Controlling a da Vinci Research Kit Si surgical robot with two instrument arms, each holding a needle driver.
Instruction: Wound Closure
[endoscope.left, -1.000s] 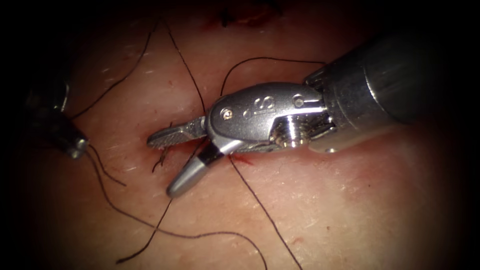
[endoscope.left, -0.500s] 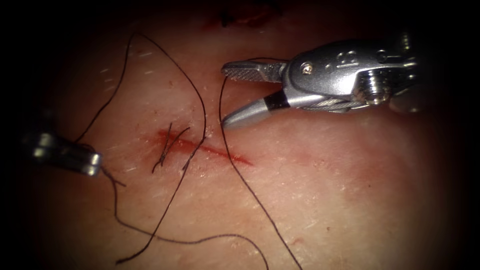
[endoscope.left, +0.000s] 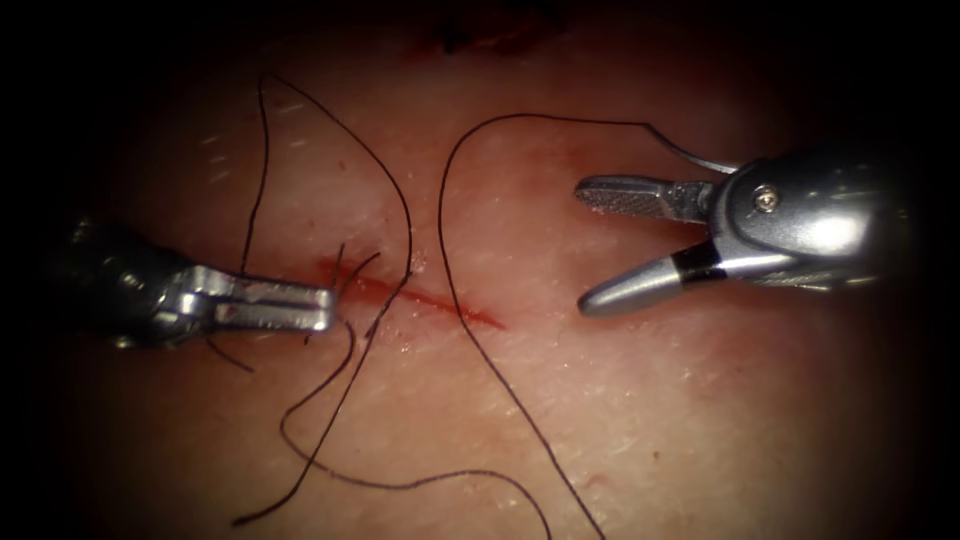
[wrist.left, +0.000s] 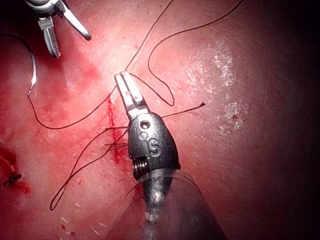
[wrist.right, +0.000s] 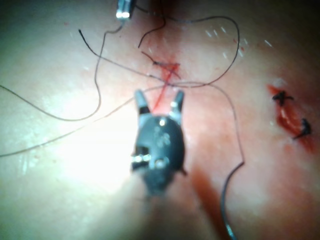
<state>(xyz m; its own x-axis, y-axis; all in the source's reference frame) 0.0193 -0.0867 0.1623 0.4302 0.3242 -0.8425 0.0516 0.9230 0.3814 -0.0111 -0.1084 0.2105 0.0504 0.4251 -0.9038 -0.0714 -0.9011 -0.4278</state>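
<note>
The left tool (endoscope.left: 300, 305), jaws together at the cut (endoscope.left: 420, 297) (9 o'clock end), may snag loose thread (endoscope.left: 440, 210) — the right tool (endoscope.left: 620, 240) gapes empty.

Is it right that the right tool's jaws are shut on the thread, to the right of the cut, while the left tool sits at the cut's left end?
Not quite. In the endoscope view the right tool has its jaws open, holding nothing, to the right of the cut. The left tool does sit at the cut's left end, by the thread.

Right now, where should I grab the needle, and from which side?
Probably mid-curve, from above. The needle lies flat on the tissue, right of the cut, its arc exposed beside the right tool, open and empty. The left tool is shut on thread.
</note>
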